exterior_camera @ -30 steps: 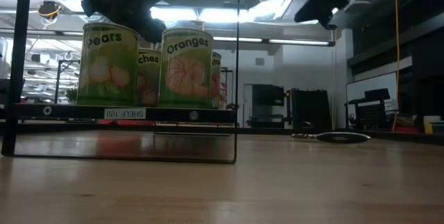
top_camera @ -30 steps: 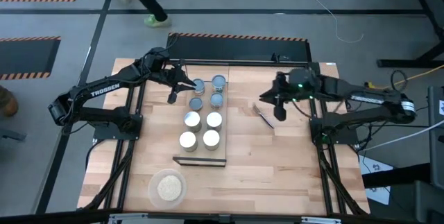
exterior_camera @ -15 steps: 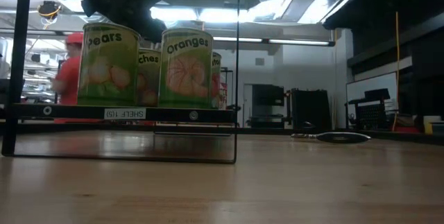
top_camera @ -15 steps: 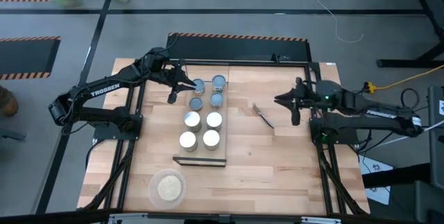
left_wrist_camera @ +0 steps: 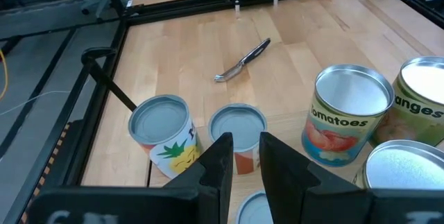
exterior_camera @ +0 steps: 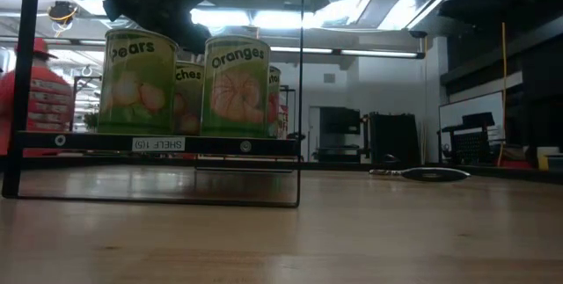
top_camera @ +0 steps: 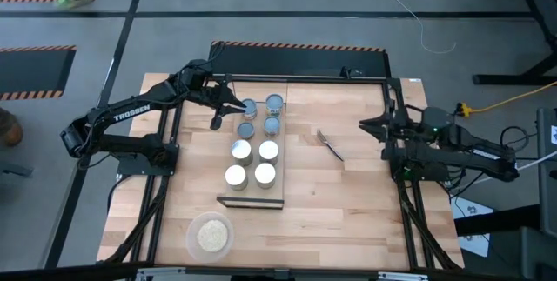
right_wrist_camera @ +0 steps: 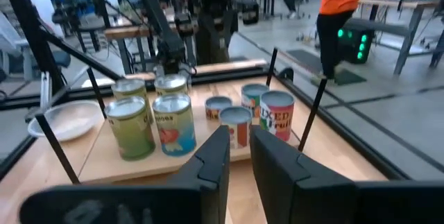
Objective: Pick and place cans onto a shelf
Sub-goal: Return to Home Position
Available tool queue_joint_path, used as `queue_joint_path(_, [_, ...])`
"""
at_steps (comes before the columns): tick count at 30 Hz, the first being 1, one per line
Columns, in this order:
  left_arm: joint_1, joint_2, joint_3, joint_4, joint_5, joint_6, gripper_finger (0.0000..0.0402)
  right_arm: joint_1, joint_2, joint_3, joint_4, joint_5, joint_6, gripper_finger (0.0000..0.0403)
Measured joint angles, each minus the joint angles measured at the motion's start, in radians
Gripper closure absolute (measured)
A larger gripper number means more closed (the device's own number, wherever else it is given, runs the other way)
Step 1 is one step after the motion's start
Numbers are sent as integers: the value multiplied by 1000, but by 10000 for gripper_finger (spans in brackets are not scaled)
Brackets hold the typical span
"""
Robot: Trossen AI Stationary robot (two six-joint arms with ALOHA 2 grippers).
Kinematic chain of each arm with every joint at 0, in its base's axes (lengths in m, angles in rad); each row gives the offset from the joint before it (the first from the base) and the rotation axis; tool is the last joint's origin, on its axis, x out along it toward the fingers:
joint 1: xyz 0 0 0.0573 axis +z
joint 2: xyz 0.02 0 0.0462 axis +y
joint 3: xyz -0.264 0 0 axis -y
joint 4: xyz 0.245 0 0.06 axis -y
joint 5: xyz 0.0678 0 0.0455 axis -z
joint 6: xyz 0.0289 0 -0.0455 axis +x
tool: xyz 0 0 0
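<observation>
Several cans stand upright in two rows on the light-wood shelf; the near cans have cream tops, the far ones silvery tops. My left gripper hovers above the far left cans, its fingers a narrow gap apart with nothing between them. My right gripper is at the table's right edge, pointing level toward the shelf. It also stands narrowly open and holds nothing. In the low view, cans labelled Pears and Oranges stand on the shelf board.
A metal utensil lies on the wood between the shelf and my right arm. A round dish of beige grains stands near the front left. A dark frame borders the table. People are beyond the table.
My right gripper has drawn back from mid-table toward the table's right edge, tipping up to nearly level. A person has walked past beyond the table.
</observation>
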Motion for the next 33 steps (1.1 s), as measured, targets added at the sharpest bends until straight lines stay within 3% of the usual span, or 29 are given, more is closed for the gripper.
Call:
queue_joint_path(14, [0, 0, 0, 0, 0, 0, 337, 0, -230, -95, -17, -2, 0, 339])
queue_joint_path(33, [0, 0, 0, 0, 0, 0, 337, 0, -228, -280, 151, 8, 23, 339])
